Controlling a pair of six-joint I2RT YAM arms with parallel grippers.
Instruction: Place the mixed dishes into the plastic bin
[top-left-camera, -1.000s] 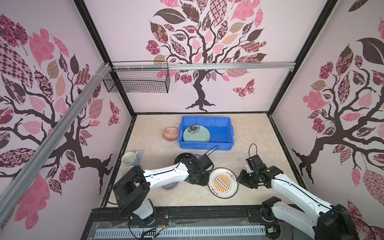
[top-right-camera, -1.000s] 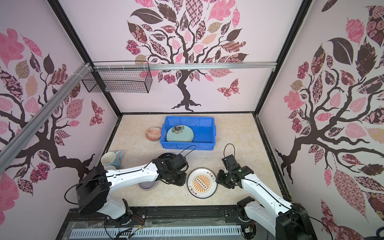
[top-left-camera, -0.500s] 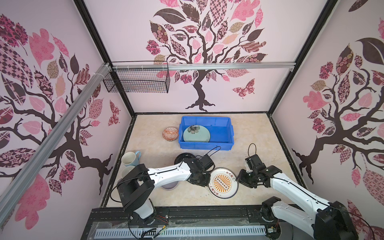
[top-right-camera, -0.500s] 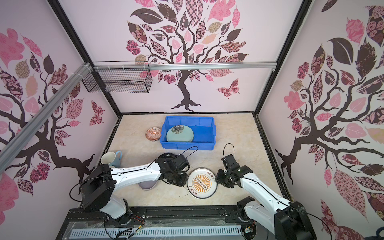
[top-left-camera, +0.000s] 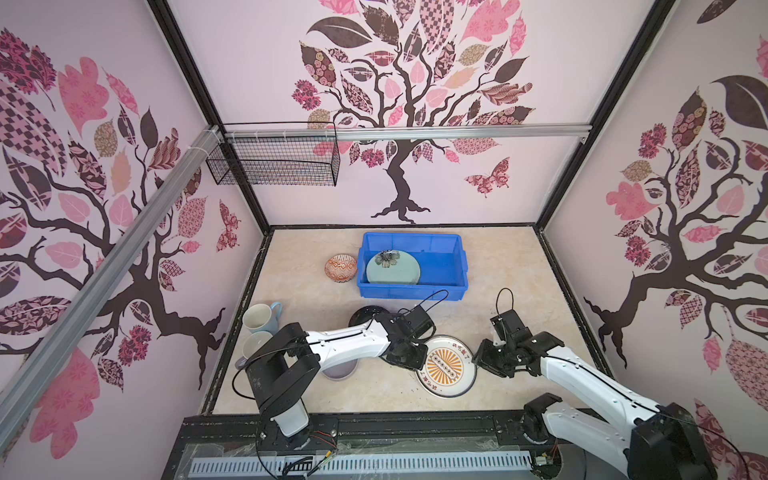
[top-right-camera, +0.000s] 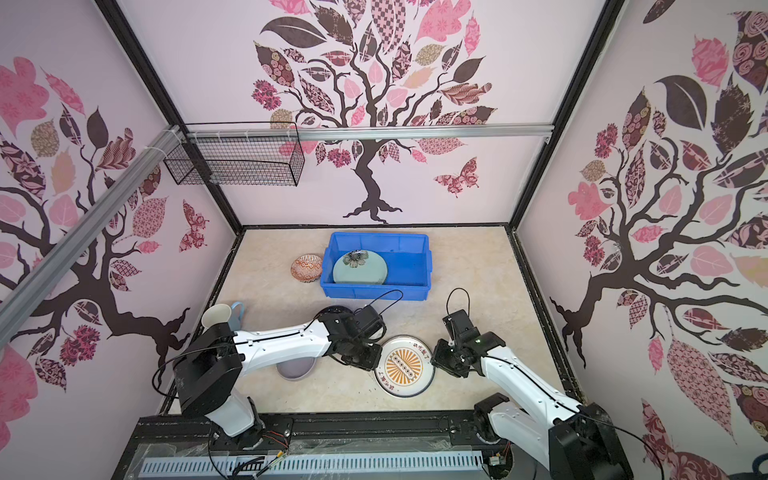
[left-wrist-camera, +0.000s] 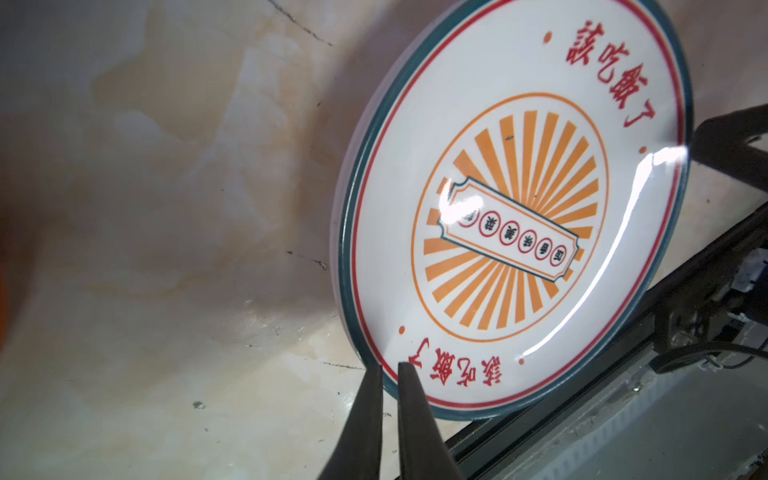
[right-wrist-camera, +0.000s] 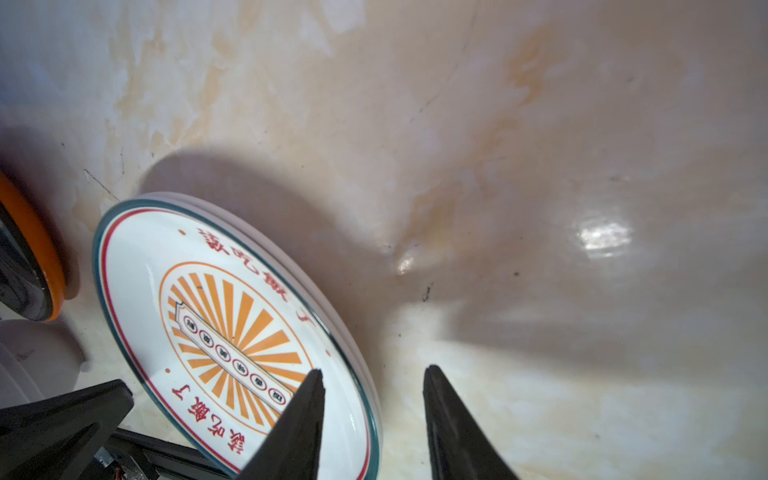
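White orange-sunburst plate (top-left-camera: 446, 368) lies lower centre on the table (top-left-camera: 503, 270), left jaws pinching its left rim, right jaws spread astride its right rim: close those firmly, then lift level toward the plastic bin (top-left-camera: 411, 292) above

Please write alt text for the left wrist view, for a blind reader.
A white sunburst plate, seen close up, on a beige marbled table; the left tool straddles its rim with two dark fingers.
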